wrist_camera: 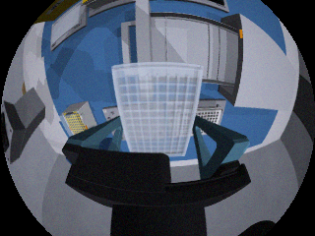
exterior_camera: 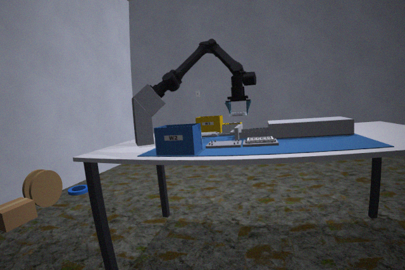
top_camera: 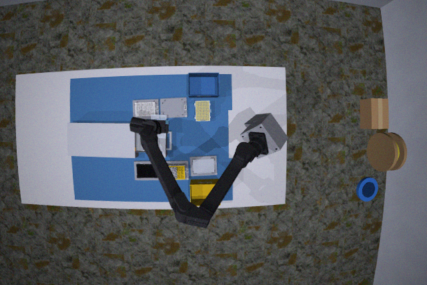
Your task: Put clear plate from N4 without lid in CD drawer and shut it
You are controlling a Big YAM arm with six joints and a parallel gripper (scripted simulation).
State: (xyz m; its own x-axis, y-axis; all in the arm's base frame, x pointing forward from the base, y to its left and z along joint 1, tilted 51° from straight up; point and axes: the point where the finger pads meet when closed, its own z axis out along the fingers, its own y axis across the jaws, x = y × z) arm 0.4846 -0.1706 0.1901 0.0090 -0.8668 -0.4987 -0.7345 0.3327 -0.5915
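My gripper [wrist_camera: 157, 119] is shut on the clear plate [wrist_camera: 157, 106], a see-through well plate with no lid, held level by its two sides. In the side view the gripper [exterior_camera: 237, 107] hangs well above the bench with the plate [exterior_camera: 237, 113] between its teal fingers. From above, the gripper [top_camera: 161, 120] is over the blue mat beside the cooler's open drawer. The cooler CD [exterior_camera: 311, 126] is a long grey box; its drawer [wrist_camera: 180, 46] [exterior_camera: 236, 131] is pulled out toward the arm's base, with its bar handle at the near end. Most of the drawer floor is hidden under my arm from above.
A blue bin W2 [top_camera: 203, 84] and a yellow bin [top_camera: 203, 190] stand at the mat's edges. Near the drawer are a white gridded plate [top_camera: 145, 107], an empty grey nest [top_camera: 173, 107], a yellow tip box [top_camera: 202, 110], a black plate [top_camera: 145, 170] and a white plate [top_camera: 203, 165].
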